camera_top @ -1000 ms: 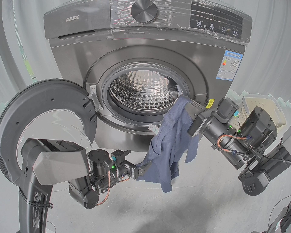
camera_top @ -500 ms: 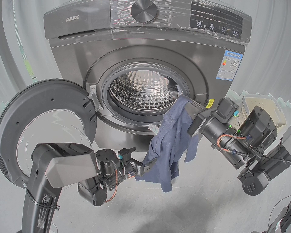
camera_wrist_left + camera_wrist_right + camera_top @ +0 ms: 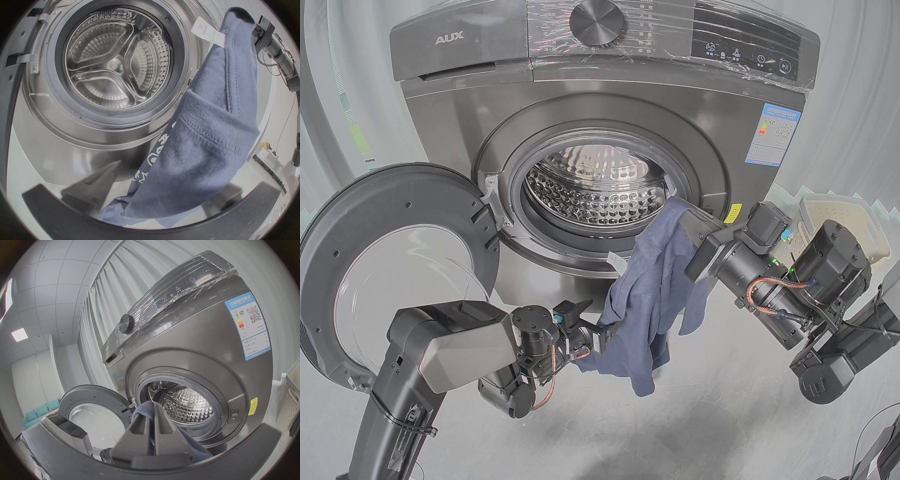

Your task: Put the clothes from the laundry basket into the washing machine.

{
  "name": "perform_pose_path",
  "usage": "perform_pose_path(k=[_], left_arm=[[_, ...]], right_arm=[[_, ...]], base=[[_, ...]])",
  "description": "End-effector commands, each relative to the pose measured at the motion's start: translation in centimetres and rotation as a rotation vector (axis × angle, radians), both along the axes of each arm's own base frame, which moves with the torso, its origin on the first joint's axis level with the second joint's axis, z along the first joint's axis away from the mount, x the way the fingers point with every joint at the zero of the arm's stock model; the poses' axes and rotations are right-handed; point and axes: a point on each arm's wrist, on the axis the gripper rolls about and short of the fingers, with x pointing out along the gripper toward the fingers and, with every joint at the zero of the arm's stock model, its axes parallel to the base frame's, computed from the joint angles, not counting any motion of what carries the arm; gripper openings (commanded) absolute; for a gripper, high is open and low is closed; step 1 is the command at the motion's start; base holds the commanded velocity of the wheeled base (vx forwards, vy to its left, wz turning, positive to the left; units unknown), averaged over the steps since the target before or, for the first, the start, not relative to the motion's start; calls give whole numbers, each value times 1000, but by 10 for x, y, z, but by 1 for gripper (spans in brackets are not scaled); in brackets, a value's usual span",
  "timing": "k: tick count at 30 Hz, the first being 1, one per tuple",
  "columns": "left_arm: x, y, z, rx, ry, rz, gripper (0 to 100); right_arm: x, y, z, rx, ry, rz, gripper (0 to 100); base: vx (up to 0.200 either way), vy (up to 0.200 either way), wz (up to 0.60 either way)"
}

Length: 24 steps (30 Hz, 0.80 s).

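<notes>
Washing machine (image 3: pixel 600 106) — logo (image 3: pixel 450 38) L, blue label (image 3: pixel 773 134) R.

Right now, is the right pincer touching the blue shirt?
Touching. The right wrist view shows the right pincer shut on a fold of the blue shirt, with cloth pinched between its fingers.

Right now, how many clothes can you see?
1. A blue shirt hangs before the washing machine, its top pinched by the right gripper, its lower part at the left gripper. The drum looks empty; the laundry basket may hide more.
</notes>
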Motion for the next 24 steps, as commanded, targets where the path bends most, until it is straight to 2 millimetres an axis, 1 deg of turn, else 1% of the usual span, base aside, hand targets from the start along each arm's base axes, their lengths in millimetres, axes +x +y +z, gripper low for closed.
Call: perform_pose_path(k=[1,4,6,9,11,12,13,14,15,16,17,19,21,24], left_arm=[[5,-2,-7,-3,-3,1,0],[5,-1,-4,-5,-11,4,0],[3,5,4,-4,-14,15,0],[-11,34,15,27,39,60,0],[-20,50,32,29,43,82,0],[-23,59,44,23,33,100,0],[-24,63,48,20,31,107,0],[-31,79,71,5,2,119,0],[-34,86,81,-3,-13,116,0],[-39,95,96,-15,-37,104,0],[-42,101,104,-21,-53,101,0],[-48,112,122,-37,-90,99,0],[-55,120,135,-54,-113,108,0],[-59,124,153,-99,-143,97,0]], right_arm=[[0,0,-1,-1,1,1,0],[0,0,-1,-2,2,1,0],[0,0,-2,-4,5,1,0],[0,0,-4,-7,9,0,0],[2,1,-6,-11,16,0,0],[3,0,-7,-13,20,-6,0],[3,0,-8,-14,22,-7,0],[6,-1,-11,-19,30,-13,0],[8,-1,-13,-24,36,-16,0],[11,-2,-16,-29,43,-21,0],[12,-2,-19,-33,50,-23,0],[13,-2,-20,-36,53,-25,0],[13,-2,-20,-36,53,-26,0],[16,-7,-22,-39,59,-43,0]], base=[[0,0,0],[0,0,0],[0,0,0],[0,0,0],[0,0,0],[0,0,0],[0,0,0],[0,0,0],[0,0,0],[0,0,0],[0,0,0],[0,0,0],[0,0,0],[0,0,0]])
